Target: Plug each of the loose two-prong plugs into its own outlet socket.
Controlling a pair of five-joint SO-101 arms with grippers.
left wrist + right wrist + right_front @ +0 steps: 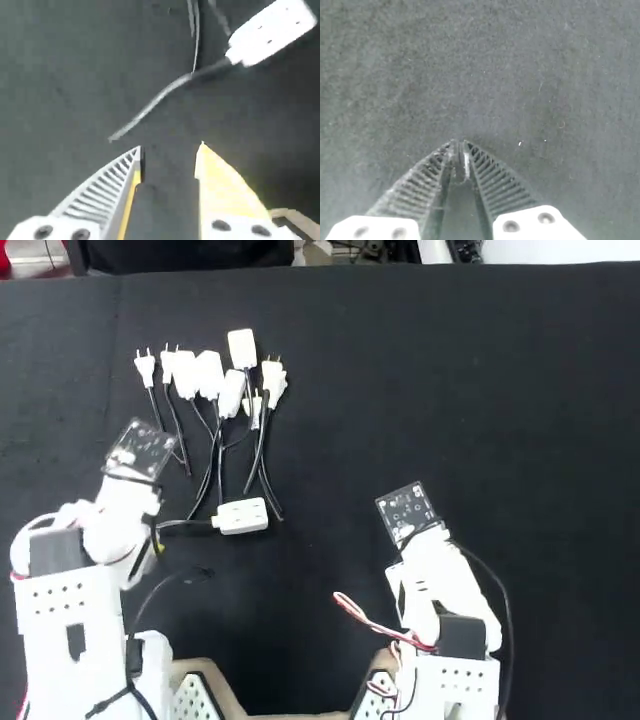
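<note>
Several white two-prong plugs (272, 375) on black cords lie in a bunch at the back left of the black cloth, mixed with white outlet sockets (208, 374). One white socket block (241, 516) lies apart, nearer the arms, and also appears in the left wrist view as the block (272, 29) with its black cord (165, 92) trailing from it. My left gripper (169, 151) hangs open well above the cloth, short of that block, with nothing between its fingers. Far from all the plugs, my right gripper (458, 148) is shut over bare cloth and holds nothing.
The left arm (110, 515) stands close beside the lone socket block; the right arm (435, 575) stands at front centre-right. A loose black wire (175, 580) curls in front of the left arm. The black cloth (480, 390) covers the right half and back.
</note>
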